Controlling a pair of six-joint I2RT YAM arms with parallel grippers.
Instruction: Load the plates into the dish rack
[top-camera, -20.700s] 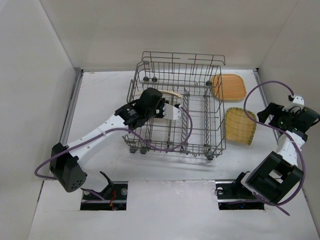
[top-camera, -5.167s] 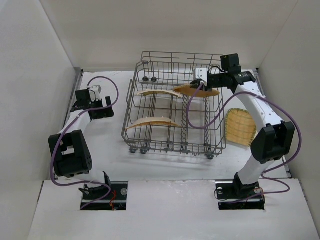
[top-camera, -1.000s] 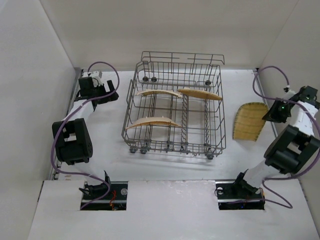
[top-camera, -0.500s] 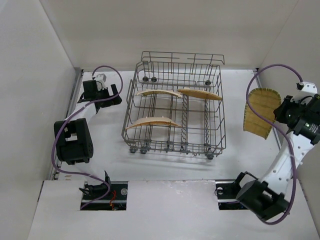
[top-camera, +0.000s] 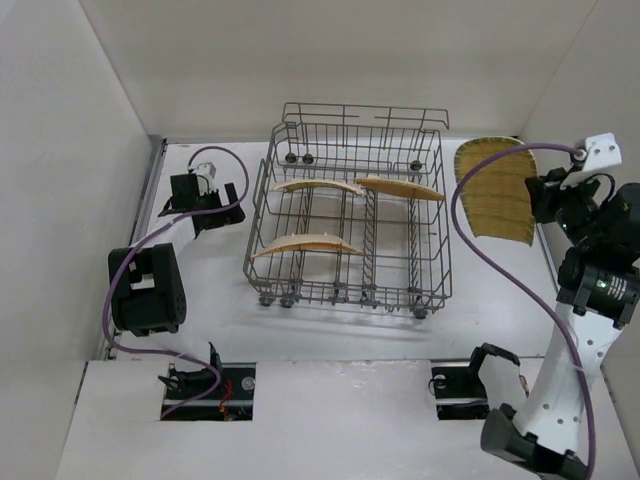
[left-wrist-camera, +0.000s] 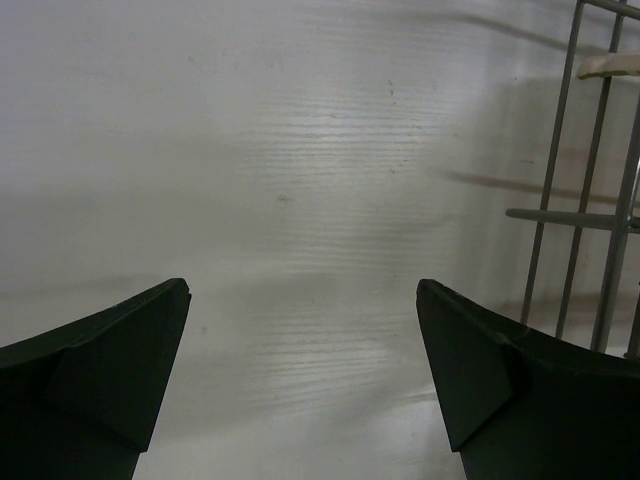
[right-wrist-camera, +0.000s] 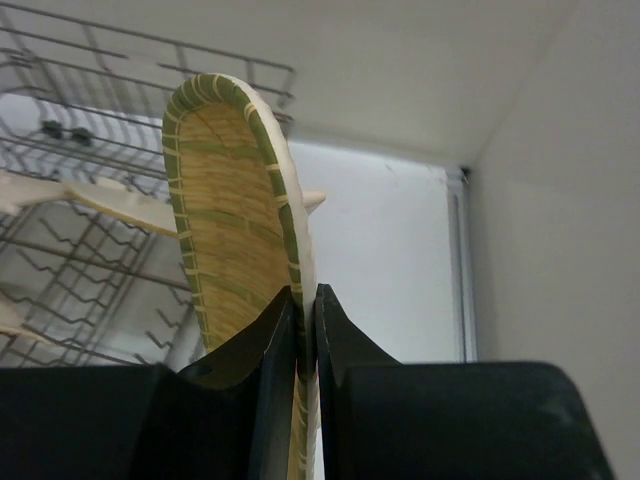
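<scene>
three plates (top-camera: 305, 244) stand on edge in the rack (top-camera: 400, 250) in the middle of the bench (top-camera: 200, 300). the fourth plate (top-camera: 497, 190) hangs in the air near the far right corner, its rim pinched in the right claw (right-wrist-camera: 307, 320). the left claw (left-wrist-camera: 302, 295) gapes wide near the left edge.

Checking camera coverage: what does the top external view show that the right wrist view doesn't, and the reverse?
Top external only: the left gripper, the whole rack, all three racked plates. Right wrist only: the held plate's green edging seen close. Both: the right gripper shut on the held plate, part of the rack, some racked plates.
</scene>
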